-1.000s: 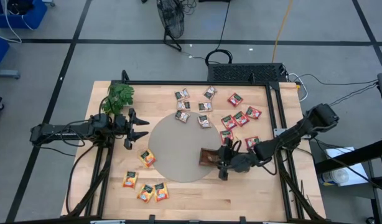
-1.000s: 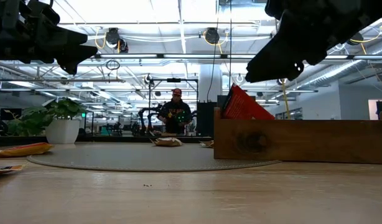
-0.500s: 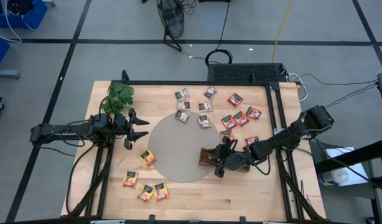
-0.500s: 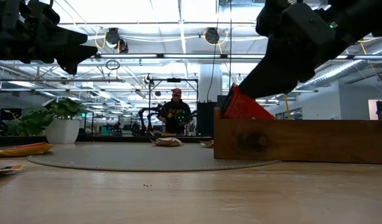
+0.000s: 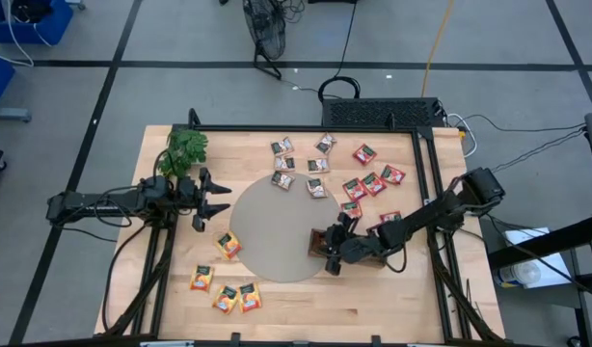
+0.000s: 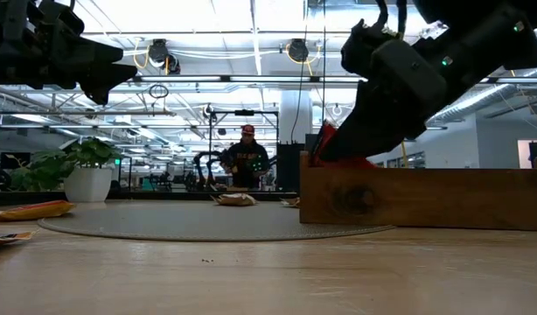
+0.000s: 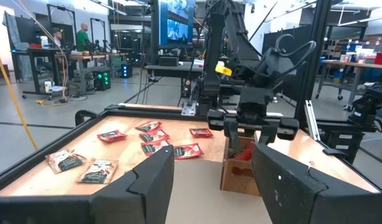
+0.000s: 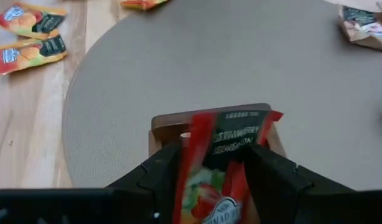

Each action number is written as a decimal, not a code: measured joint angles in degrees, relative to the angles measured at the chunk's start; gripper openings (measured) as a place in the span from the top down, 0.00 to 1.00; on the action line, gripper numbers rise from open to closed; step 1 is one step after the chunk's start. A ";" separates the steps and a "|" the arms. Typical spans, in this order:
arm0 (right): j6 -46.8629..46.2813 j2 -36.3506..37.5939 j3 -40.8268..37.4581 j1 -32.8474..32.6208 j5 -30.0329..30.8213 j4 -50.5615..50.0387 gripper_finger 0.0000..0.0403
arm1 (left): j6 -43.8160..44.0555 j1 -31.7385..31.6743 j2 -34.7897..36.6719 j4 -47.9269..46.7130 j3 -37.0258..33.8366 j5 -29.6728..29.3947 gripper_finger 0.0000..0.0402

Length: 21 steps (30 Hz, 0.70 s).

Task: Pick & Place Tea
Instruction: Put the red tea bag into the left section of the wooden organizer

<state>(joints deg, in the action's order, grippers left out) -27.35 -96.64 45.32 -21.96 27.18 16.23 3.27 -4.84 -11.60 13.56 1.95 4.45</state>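
Observation:
A long brown wooden tray lies at the right edge of the round grey mat. A red tea sachet stands tilted in the tray's left end compartment, also seen in the low view. My right gripper hangs low over that end, open, with one finger on each side of the sachet. My left gripper waits open above the mat's left edge. Red sachets, grey-white sachets and orange-yellow sachets lie flat on the table. My right gripper comes from above and from the table's right, slanting down. Its fingers flank the side edges of the red sachet's upper part. I cannot tell whether they touch it. The sachet's lower end sits in the tray.
A green leafy plant in a white pot stands at the far left corner. One orange-yellow sachet rests at the mat's near-left edge. A black frame rail borders the table. A person stands far behind the table.
My right gripper has moved toward the table's left and down, from above and to the right of the tray's end to the standing red sachet. The sachet, clear of the gripper before, now sits between the fingers and is partly covered.

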 joint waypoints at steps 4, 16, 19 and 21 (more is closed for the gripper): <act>-0.03 1.09 0.02 0.27 0.17 0.12 0.59 | -0.02 -0.01 0.00 0.02 -0.01 0.02 0.47; 2.82 2.51 0.06 0.02 2.56 -0.81 0.89 | -0.02 0.00 0.00 0.00 0.01 0.00 0.47; 6.00 2.53 0.04 -1.07 3.06 0.01 0.98 | 0.00 0.00 -0.02 -0.02 0.00 0.00 0.47; 7.60 3.07 0.04 -2.02 4.51 0.51 0.99 | -0.01 -0.02 -0.01 -0.02 -0.01 0.00 0.47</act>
<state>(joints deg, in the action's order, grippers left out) -19.76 -93.57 45.36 -23.98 31.69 16.74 3.26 -4.86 -11.61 13.54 1.94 4.45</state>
